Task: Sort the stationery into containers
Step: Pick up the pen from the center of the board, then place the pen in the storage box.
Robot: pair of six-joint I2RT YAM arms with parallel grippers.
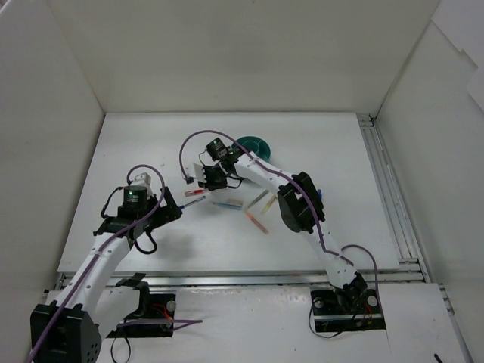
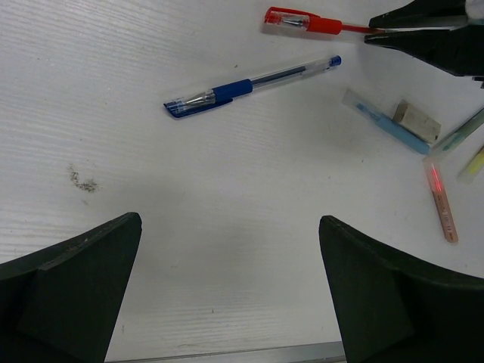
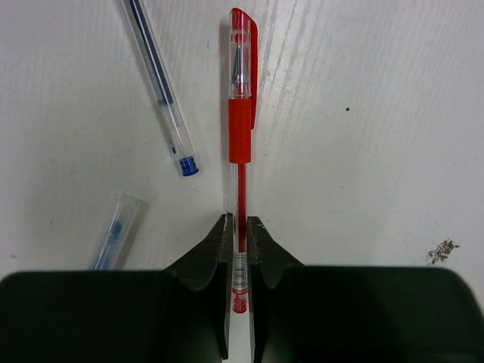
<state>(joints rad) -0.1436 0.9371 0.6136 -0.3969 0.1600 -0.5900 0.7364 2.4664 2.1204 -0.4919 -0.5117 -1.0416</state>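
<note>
My right gripper (image 3: 240, 227) is shut on the back end of a red pen (image 3: 240, 128); the pen looks level with the table. It also shows in the top view (image 1: 194, 193), with my right gripper (image 1: 205, 184) above it. A blue pen (image 2: 253, 85) lies just near of it, ahead of my left gripper (image 2: 231, 221), which is open, empty and raised over bare table. A light-blue pen (image 2: 386, 121), a beige eraser (image 2: 416, 119), a pink pen (image 2: 442, 200) and green and yellow pens lie to the right. The teal organizer (image 1: 253, 144) stands behind the right arm.
White walls enclose the table on three sides. A metal rail (image 1: 386, 189) runs along the right edge and across the front. The right arm (image 1: 299, 204) stretches over the pens in the middle. A small dark smudge (image 2: 82, 180) marks the table.
</note>
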